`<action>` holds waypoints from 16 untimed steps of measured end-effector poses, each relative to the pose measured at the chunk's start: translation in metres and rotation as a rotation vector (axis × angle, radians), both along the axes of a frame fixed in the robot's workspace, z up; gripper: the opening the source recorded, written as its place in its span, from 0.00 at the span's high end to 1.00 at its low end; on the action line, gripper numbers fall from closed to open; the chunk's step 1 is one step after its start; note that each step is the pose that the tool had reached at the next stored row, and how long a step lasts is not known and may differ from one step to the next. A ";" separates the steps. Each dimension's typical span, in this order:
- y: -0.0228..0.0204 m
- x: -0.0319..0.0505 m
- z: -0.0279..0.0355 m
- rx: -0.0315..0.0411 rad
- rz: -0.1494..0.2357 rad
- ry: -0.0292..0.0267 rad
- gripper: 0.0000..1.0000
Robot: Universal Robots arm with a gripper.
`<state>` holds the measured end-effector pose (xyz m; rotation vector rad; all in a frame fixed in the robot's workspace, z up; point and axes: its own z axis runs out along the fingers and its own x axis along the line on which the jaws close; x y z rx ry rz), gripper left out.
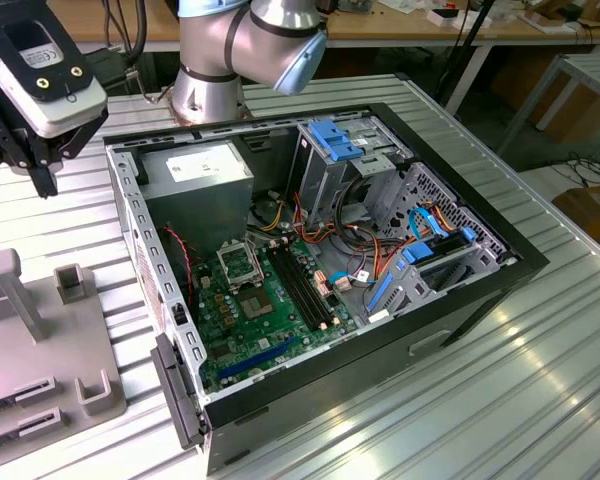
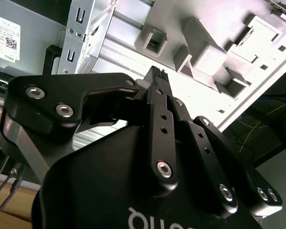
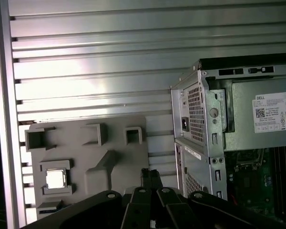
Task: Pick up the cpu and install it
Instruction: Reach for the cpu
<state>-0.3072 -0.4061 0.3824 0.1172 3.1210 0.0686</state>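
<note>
cpu (image 3: 56, 179), small flat square, silver-grey top

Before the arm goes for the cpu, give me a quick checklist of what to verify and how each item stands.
1. cpu lying flat in its tray pocket: ok.
2. End effector empty: ok, nothing held.
3. End effector open for a grasp: not ok, it is shut.
4. End effector lined up over the cpu: not ok, it is off to one side.
5. Case open, board exposed: ok.
6. Socket open and empty: cannot tell.
</note>
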 end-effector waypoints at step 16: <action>-0.0004 -0.0451 -0.0026 0.0000 0.000 0.0127 0.89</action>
